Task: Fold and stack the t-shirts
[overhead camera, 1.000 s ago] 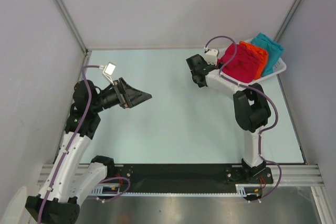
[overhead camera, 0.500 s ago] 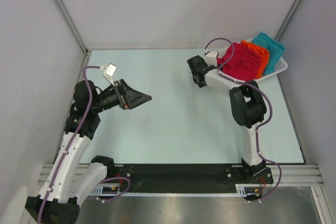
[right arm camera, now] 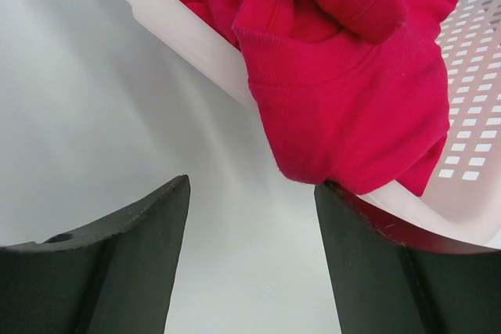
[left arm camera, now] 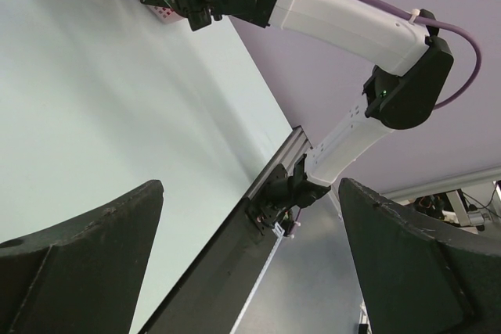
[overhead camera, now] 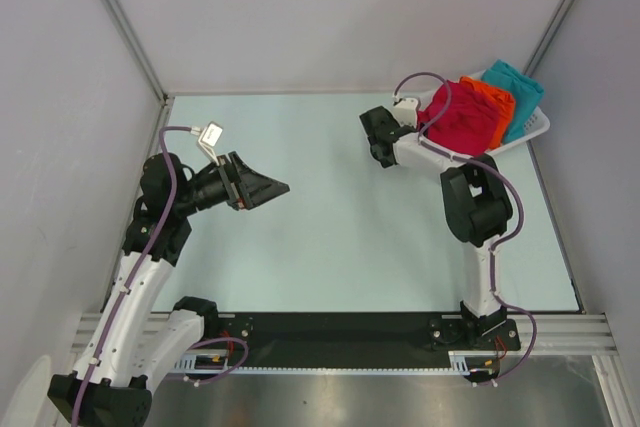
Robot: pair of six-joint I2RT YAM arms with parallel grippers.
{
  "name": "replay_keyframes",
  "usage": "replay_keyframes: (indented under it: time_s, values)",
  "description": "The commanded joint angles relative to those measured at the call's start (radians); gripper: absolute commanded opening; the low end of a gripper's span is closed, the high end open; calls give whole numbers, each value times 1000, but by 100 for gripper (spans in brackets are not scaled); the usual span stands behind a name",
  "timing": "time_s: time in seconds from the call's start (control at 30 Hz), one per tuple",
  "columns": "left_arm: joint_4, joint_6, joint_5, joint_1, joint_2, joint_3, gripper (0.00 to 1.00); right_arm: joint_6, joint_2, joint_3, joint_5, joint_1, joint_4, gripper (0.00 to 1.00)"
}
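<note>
A crimson red t-shirt (overhead camera: 462, 119) lies crumpled in the white basket (overhead camera: 537, 128) at the back right, with an orange t-shirt (overhead camera: 493, 99) and a teal t-shirt (overhead camera: 520, 93) behind it. In the right wrist view the red t-shirt (right arm camera: 352, 91) hangs over the basket's rim (right arm camera: 184, 41). My right gripper (right arm camera: 252, 184) is open and empty, low over the table just outside the rim; one fingertip (right arm camera: 337, 197) sits right under the shirt's hanging hem. My left gripper (overhead camera: 276, 187) is open and empty, raised above the table's left side, also seen in its own view (left arm camera: 250, 189).
The pale table (overhead camera: 320, 227) is walled by grey panels at the left, back and right. The basket sits in the back right corner. A black rail (overhead camera: 340, 332) runs along the near edge with both arm bases.
My right gripper has edged right toward the basket, and the basket with its shirts has shifted slightly to the back right. The left arm has not moved.
</note>
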Motion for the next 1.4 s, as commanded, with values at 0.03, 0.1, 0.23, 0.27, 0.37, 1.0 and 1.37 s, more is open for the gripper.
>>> replay_keyframes:
  time_s: [0.03, 0.1, 0.23, 0.27, 0.37, 1.0, 1.37]
  values:
    - [4, 29, 7, 8, -14, 31, 100, 37, -90, -35, 79, -34, 2, 71]
    - [5, 29, 7, 9, -14, 30, 100, 66, -110, -59, 56, -47, -7, 72]
    - [4, 30, 7, 8, -14, 30, 100, 118, -161, -124, 16, -80, -1, 72]
    - [5, 30, 8, 8, -12, 30, 100, 114, -165, -130, 16, -80, -3, 72]
    - [4, 32, 7, 8, -9, 30, 100, 108, -174, -119, 17, -72, -7, 72]
    - [-22, 41, -42, 8, -11, -16, 100, 11, -104, 91, -45, -34, 17, 72]
    - [-50, 60, -45, 9, -17, -6, 100, -35, 63, 263, -87, -66, -20, 72]
